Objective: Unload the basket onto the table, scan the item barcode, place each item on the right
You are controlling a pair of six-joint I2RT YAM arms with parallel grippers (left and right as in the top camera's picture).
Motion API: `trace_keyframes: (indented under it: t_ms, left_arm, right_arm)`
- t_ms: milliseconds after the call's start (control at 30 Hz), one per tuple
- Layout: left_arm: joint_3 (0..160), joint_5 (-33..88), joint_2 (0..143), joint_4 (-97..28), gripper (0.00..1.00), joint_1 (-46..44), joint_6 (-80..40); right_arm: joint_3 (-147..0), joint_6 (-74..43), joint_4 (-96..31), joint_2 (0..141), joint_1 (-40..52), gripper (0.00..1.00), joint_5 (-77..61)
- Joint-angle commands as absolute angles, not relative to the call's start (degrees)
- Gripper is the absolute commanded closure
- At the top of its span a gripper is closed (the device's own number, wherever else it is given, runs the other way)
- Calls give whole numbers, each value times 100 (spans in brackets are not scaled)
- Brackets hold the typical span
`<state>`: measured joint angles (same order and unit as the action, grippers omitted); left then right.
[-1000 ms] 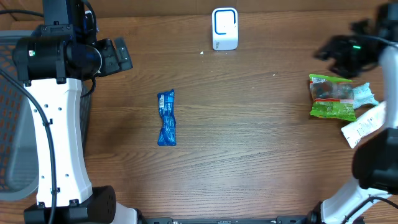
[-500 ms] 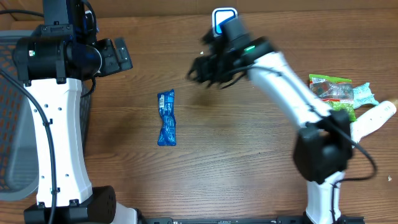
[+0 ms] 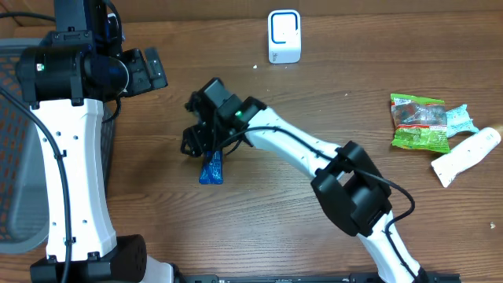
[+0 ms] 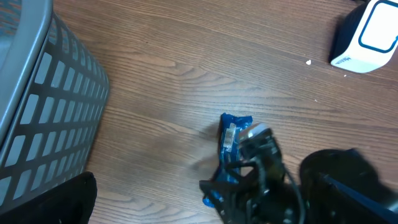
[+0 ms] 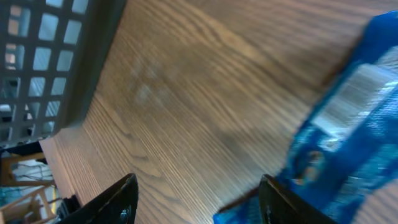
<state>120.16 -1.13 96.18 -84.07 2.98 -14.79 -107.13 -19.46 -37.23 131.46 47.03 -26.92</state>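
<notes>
The item, a blue packet (image 3: 211, 170), lies lengthwise on the wooden table left of centre; its white label patch shows in the left wrist view (image 4: 231, 133). My right arm reaches across the table and its gripper (image 3: 202, 145) hangs low over the packet's upper end, open. In the right wrist view the fingers (image 5: 121, 200) stand apart over bare wood, with the blue packet (image 5: 351, 127) by the right-hand finger. The white scanner (image 3: 284, 35) stands at the back centre. My left gripper (image 3: 151, 69) is held high at the far left, open and empty.
A grey mesh basket (image 3: 16, 134) stands on the table at its left side. At the right lie a green snack bag (image 3: 420, 124), a pale blue packet (image 3: 462, 118) and a white tube (image 3: 469, 156).
My right arm has swung from the right side, past the scanner, over to the blue packet and dropped low above it. The left arm has not moved.
</notes>
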Motion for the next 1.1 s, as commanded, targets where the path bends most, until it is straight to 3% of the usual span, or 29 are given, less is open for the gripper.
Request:
trace_keyframes:
  t_ms: [0,300,700,867,1067]
  left_arm:
    - [12121,-150,9601,-8396,0,261,-1413]
    - [12121,-150,9601,-8396,0,261,-1413]
    - [12121,-150,9601,-8396,1,261,-1413]
    - [12123,-150,9601,-8396,0,261,-1413]
    - [12123,-150,9601,-8396,0,259,-1413]
  right_arm:
    - [-10707,-1955,-3741,13329,4770,37,-2180]
    - [-10707,-1957,-4014,13520,4689,38,-1406]
    - [-10707,-2414,-5133,13568,3852,43,-1162]
    - [-10711,-2383,-5793,13568,3350,37,-1376]
    - [-10855,-1907,-6587,13563,2777,36,-1555]
